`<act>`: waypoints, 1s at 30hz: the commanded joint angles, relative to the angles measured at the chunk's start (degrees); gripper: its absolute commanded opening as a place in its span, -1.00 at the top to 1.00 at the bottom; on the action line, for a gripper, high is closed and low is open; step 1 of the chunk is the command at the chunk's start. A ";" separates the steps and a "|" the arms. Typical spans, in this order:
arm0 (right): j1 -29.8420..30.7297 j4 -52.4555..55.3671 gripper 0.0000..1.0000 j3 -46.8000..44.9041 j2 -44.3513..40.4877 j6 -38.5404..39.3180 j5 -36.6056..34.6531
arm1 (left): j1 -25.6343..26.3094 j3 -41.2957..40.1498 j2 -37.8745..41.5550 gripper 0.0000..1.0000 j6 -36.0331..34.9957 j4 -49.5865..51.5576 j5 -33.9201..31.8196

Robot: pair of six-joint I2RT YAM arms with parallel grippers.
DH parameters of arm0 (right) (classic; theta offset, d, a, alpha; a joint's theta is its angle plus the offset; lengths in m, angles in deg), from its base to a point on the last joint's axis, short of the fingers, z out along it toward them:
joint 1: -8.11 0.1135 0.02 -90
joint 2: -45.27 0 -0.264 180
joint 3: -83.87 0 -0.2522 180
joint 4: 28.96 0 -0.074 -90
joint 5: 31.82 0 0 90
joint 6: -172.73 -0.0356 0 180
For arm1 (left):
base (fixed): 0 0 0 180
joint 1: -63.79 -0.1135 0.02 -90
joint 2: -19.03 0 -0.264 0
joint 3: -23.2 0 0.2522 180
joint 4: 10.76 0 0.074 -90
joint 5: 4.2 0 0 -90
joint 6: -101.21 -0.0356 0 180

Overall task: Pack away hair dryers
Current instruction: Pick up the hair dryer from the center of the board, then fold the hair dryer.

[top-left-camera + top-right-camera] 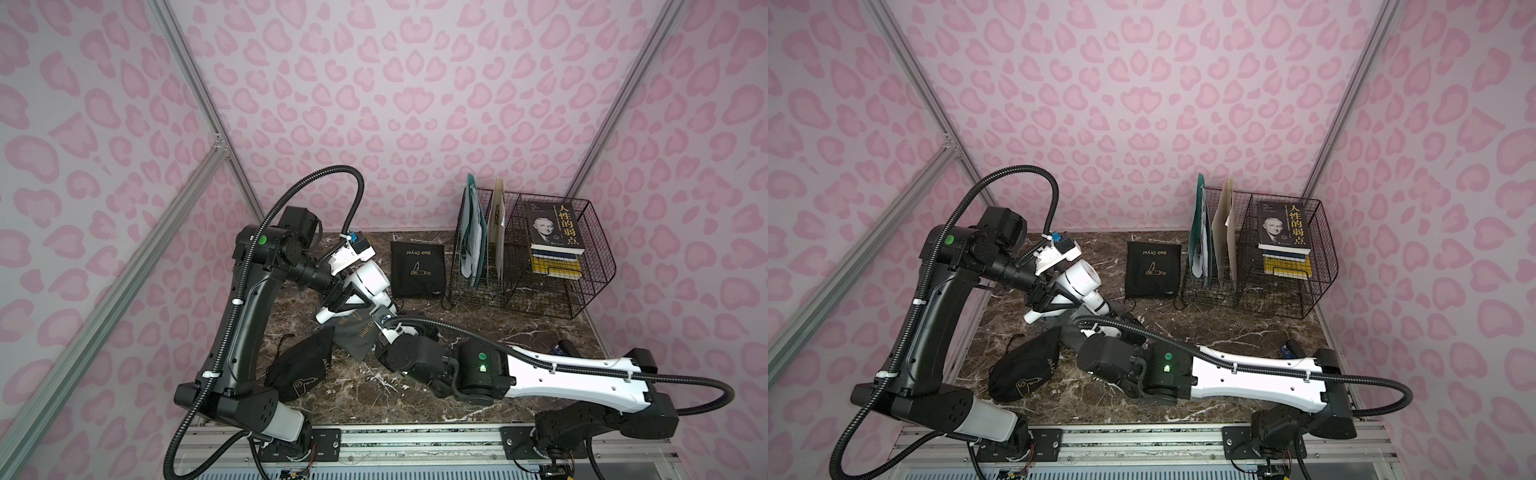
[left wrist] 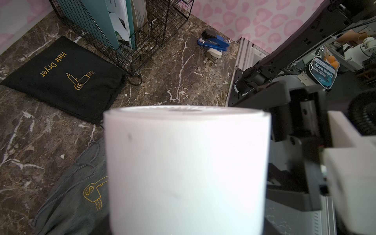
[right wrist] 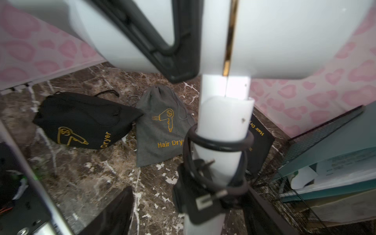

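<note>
**White dryer held over the grey pouch**

In both top views, the left gripper (image 1: pixel 351 297) clamps the white hair dryer (image 1: pixel 370 276) just above the grey pouch (image 1: pixel 357 336).

Left wrist: its barrel (image 2: pixel 187 162) is round, smooth plastic, and the pouch is soft fabric.

Right wrist: the handle (image 3: pixel 221 122), wound with the black cord (image 3: pixel 203 183), points lengthwise into the right gripper (image 3: pixel 189 213). The jaws seem spread wide, though the view is blurred.

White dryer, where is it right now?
In both top views the white dryer is mid-table in the left gripper, by the grey pouch, left of the flat black pouch.
</note>
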 commanded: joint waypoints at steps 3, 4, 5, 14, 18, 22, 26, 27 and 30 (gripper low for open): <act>-9.24 -0.06 -0.61 -2.83 -7.41 -1.78 33.02 | -0.06 1.09 -0.11 0.95 -0.54 12.79 3.86; -11.33 -0.58 -0.60 -3.74 -9.16 -1.66 37.06 | -0.05 1.09 0.03 0.95 -0.42 12.86 4.45; -12.98 -0.96 -0.60 -5.96 -10.57 -1.46 39.65 | -0.07 1.02 0.07 0.95 -0.24 12.80 4.86; -29.58 -9.15 -0.54 -17.06 -20.09 -0.69 60.07 | 0.22 0.35 1.57 0.95 1.34 12.79 9.58; -31.76 -12.00 -0.53 -17.86 -20.35 -1.16 65.97 | 0.37 -0.01 2.10 0.95 2.07 12.78 11.84; -32.53 -12.54 -0.51 -18.20 -20.04 -1.13 67.47 | 0.55 -0.48 3.09 0.95 1.60 12.78 13.22; -34.13 -13.80 -0.43 -19.18 -19.41 -1.71 71.10 | 0.67 -0.54 3.80 0.96 1.26 12.72 14.34; -34.34 -14.32 -0.39 -19.45 -19.32 -2.04 71.59 | 0.65 -0.58 3.80 0.96 1.18 12.78 14.50; -34.79 -15.70 -0.31 -19.99 -18.96 -2.89 73.52 | 0.74 -0.58 3.87 0.96 1.14 12.76 14.91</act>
